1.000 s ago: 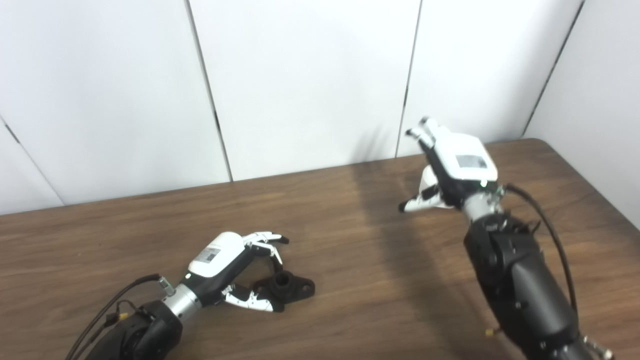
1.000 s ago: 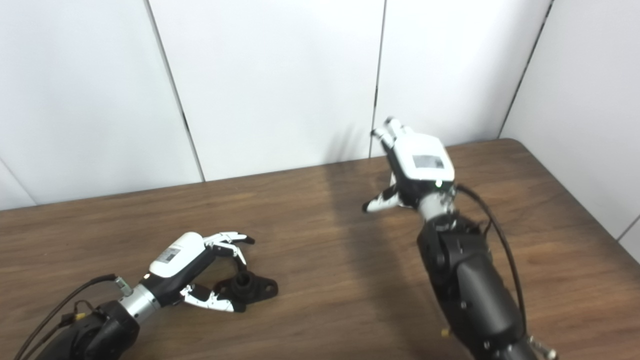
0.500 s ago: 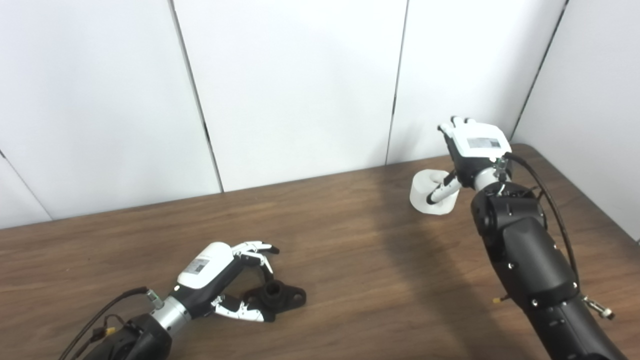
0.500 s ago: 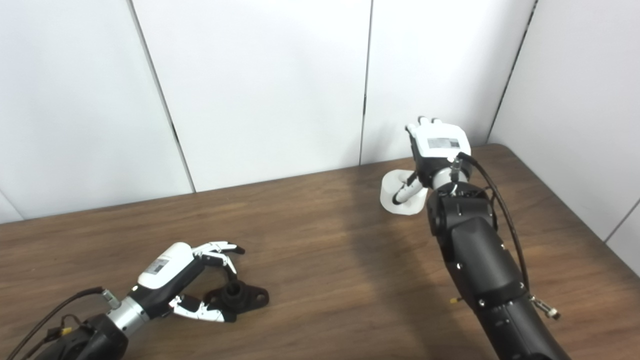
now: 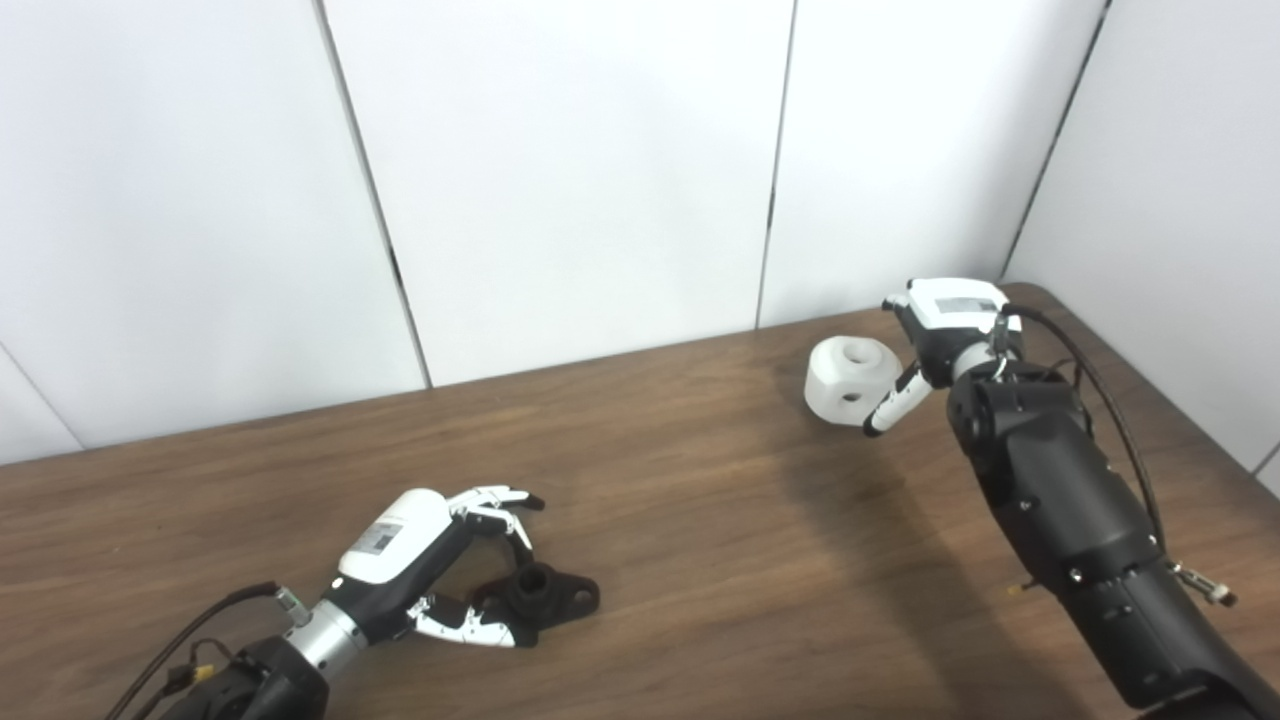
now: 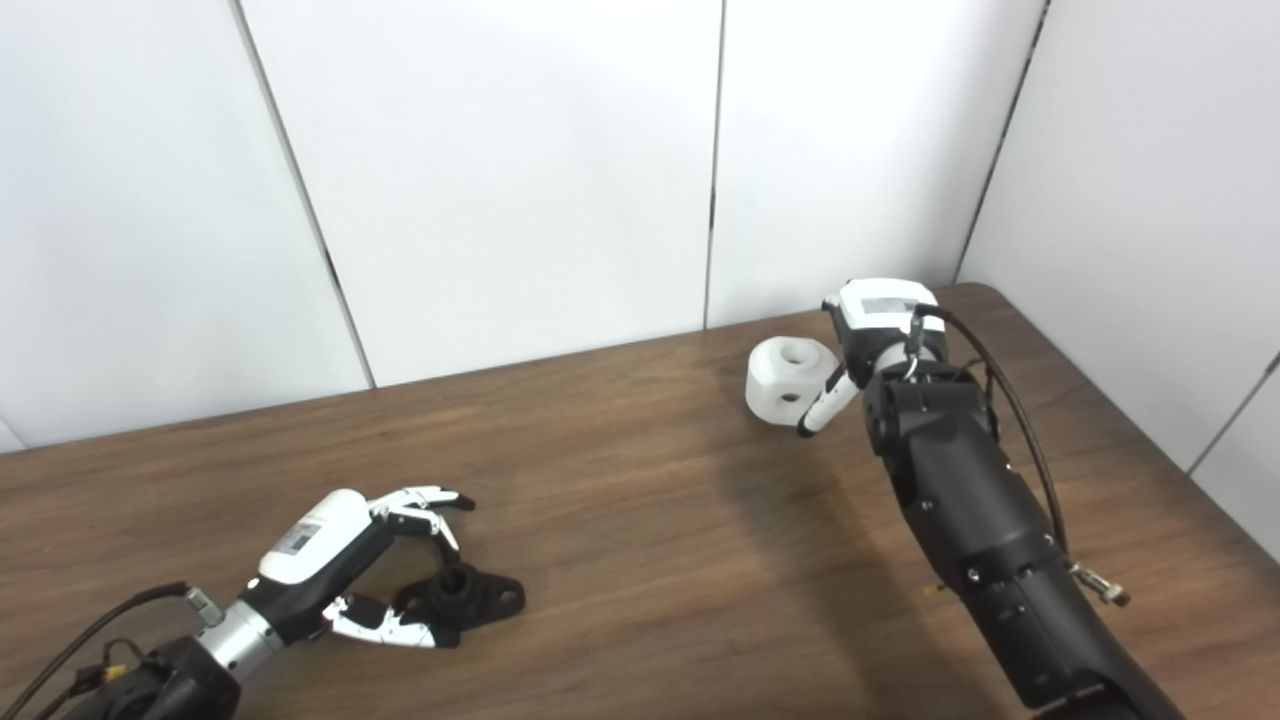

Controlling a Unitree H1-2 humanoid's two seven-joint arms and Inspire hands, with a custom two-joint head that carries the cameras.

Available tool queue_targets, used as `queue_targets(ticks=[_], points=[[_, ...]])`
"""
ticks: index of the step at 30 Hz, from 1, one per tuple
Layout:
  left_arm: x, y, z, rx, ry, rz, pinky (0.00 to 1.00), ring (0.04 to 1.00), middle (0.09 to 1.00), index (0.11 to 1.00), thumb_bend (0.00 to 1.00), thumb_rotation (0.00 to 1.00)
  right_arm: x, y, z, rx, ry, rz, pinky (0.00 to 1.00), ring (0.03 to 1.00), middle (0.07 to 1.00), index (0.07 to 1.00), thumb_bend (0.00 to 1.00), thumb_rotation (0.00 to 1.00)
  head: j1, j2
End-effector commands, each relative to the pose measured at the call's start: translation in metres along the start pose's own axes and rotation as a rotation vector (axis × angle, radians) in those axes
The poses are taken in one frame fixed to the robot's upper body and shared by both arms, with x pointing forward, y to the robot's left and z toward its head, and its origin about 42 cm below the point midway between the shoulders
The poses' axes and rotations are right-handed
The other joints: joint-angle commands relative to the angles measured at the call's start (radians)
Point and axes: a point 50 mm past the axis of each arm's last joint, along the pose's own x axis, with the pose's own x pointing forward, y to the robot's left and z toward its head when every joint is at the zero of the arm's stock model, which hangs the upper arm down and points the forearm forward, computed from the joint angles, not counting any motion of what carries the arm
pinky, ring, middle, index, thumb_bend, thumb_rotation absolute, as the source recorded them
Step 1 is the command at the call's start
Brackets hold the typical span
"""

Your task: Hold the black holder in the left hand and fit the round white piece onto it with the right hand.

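Risk assessment at approach stage, both parts well apart.

Left hand (image 5: 425, 555): low over table (image 5: 700, 480) at near left, half open. Fingers (image 5: 497, 498) arched above black holder (image 5: 548, 592), thumb just beside its near edge. No firm closure evident. Holder flat on table inside that arch, bored boss pointing up.

Right hand (image 5: 950, 322): at far right corner, back turned toward cameras. Thumb (image 5: 893, 405) laid against side of round white piece (image 5: 845, 378). Remaining fingers hidden; grip state not determinable. Contact of piece with table likewise not determinable.

Likely faults and causes:

1. Holder pushed across table instead of lifted. Cause: closing with thumb on the flange edge only, fingers missing the boss.
2. Holder rotating in grasp during fitting. Cause: narrow contact on a small, irregular body.
3. White piece slipping or rolling out. Cause: smooth rounded sides, support probably from thumb and a few fingertips.
4. Bore covered or turned away on arrival. Cause: unchecked orientation of holes during carry.
5. Jamming on the boss. Cause: tilted approach, or mating before a secure left-hand hold.
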Motion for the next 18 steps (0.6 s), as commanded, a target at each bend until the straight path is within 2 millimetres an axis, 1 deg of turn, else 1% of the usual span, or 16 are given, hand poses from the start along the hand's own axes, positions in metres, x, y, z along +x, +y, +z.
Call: queue_targets(ticks=[1, 7, 11, 16, 18], points=[[-0.03, -0.021, -0.02, 0.013, 0.09, -0.152, 0.71, 0.865, 0.836, 0.486, 0.52, 0.05, 0.007, -0.033, -0.005, 0.003, 0.004, -0.104, 0.93, 0.99, 1.0, 0.888, 1.0, 0.37, 0.001, 0.002], [-0.031, -0.02, -0.018, -0.003, 0.085, -0.149, 0.7, 0.867, 0.838, 0.486, 0.52, 0.05, 0.019, -0.02, -0.009, 0.023, 0.005, -0.08, 0.94, 0.984, 0.997, 0.871, 0.99, 0.35, 0.003, 0.004], [-0.033, -0.021, -0.016, -0.014, 0.083, -0.147, 0.7, 0.866, 0.839, 0.486, 0.52, 0.05, 0.021, -0.013, -0.008, 0.038, -0.007, -0.074, 0.96, 0.986, 0.993, 0.861, 0.99, 0.36, 0.007, 0.004], [-0.034, -0.022, -0.015, -0.014, 0.082, -0.15, 0.69, 0.86, 0.837, 0.486, 0.52, 0.05, 0.023, -0.009, -0.006, 0.038, -0.016, -0.079, 0.94, 0.976, 0.983, 0.862, 0.97, 0.37, 0.012, 0.006], [-0.035, -0.021, -0.014, -0.014, 0.082, -0.154, 0.7, 0.864, 0.839, 0.487, 0.52, 0.05, 0.023, -0.008, -0.005, 0.044, -0.02, -0.086, 0.94, 0.971, 0.974, 0.859, 0.97, 0.36, 0.012, 0.006]])
